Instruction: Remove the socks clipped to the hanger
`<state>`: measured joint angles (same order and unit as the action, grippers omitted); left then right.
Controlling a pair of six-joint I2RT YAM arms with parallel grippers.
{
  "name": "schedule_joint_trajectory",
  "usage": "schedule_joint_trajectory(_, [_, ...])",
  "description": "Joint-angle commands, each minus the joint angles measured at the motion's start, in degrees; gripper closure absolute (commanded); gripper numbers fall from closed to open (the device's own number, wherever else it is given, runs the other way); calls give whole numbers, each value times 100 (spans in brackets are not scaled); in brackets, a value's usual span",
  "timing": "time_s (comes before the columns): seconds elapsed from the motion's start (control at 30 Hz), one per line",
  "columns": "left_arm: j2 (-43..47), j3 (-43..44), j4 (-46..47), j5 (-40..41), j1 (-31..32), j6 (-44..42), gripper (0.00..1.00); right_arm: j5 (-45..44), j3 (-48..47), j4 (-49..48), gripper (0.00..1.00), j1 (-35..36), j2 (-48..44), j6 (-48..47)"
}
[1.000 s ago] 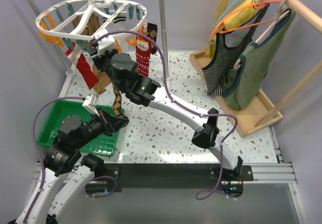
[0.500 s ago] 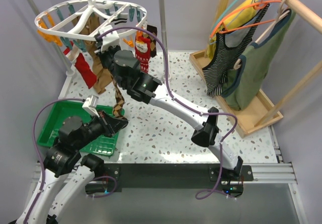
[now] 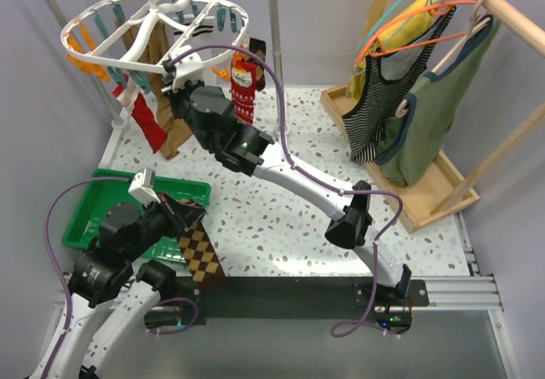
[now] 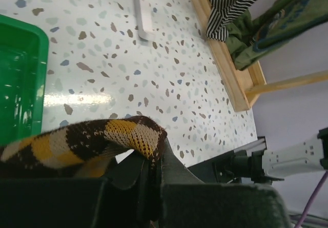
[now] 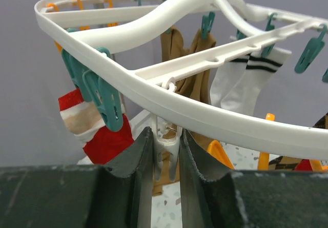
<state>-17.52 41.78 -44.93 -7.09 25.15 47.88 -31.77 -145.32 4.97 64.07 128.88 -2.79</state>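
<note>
Jaws left: clamping shut on argyle sock (image 4: pixel 102 136), holding it clear of hanger (image 5: pixel 215 119), over near table (image 3: pixel 255 226) edge beside green tray (image 3: pixel 98 193) | Jaws right: squeezing white clip (image 5: pixel 166 146) under hanger ring | Hanging from clips: red sock (image 5: pixel 102 138), tan sock (image 5: pixel 177 46), striped white sock (image 5: pixel 246 79)

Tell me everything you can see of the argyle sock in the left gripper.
The argyle sock is a soft knit in dark brown and tan-yellow diamonds. It is free of the hanger, pinched at a fold by the fingers of the left gripper, as the left wrist view shows. From above, its free length runs from the fingers past the green tray and over the near edge of the table. Whether it rests there or hangs, I cannot tell.
</note>
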Motion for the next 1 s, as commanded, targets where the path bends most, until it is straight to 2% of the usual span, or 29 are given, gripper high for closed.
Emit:
schedule_joint_trajectory(0.0, [-435,567,-402,866,-19,100,100,101,284,161,100,-27,-495,419])
schedule_joint_trajectory(0.13, [-1217,1305,-745,1622,-19,55,100,153,144,539,100,-18,-460,437])
schedule_joint_trajectory(0.23, [-1420,1736,-921,2377,-27,-24,100,162,275,593,100,-9,-565,472])
schedule_joint_trajectory(0.4, [-1807,2246,-1738,3580,-27,-165,100,162,390,628,100,-18,-689,481])
schedule_joint_trajectory(0.53, [-1528,2247,-1906,3917,-19,-165,100,171,495,628,100,-18,-759,454])
schedule_joint_trajectory(0.63, [-1360,2045,-1739,3716,-19,-287,100,259,583,628,100,-18,-812,507])
schedule_joint_trajectory(0.67, [-1342,1975,-1643,3637,-19,-323,88,294,609,628,98,-9,-820,533])
schedule_joint_trajectory(0.73, [-1289,1782,-1520,3426,-19,-358,67,312,645,689,82,-9,-829,586])
schedule_joint_trajectory(0.77, [-1263,1729,-1502,3416,-27,-358,45,346,636,724,76,-18,-838,656])
schedule_joint_trajectory(0.83, [-1245,1667,-1493,3443,-19,-332,27,417,636,847,64,-9,-856,726])
schedule_joint_trajectory(0.87, [-1263,1675,-1493,3443,-19,-349,6,443,645,900,60,-9,-864,753])
schedule_joint_trajectory(0.9, [-1332,1728,-1501,3434,-19,-384,0,496,654,996,53,0,-891,788])
schedule_joint_trajectory(0.97, [-1421,1833,-1528,3443,-19,-402,0,557,732,1102,47,9,-935,902])
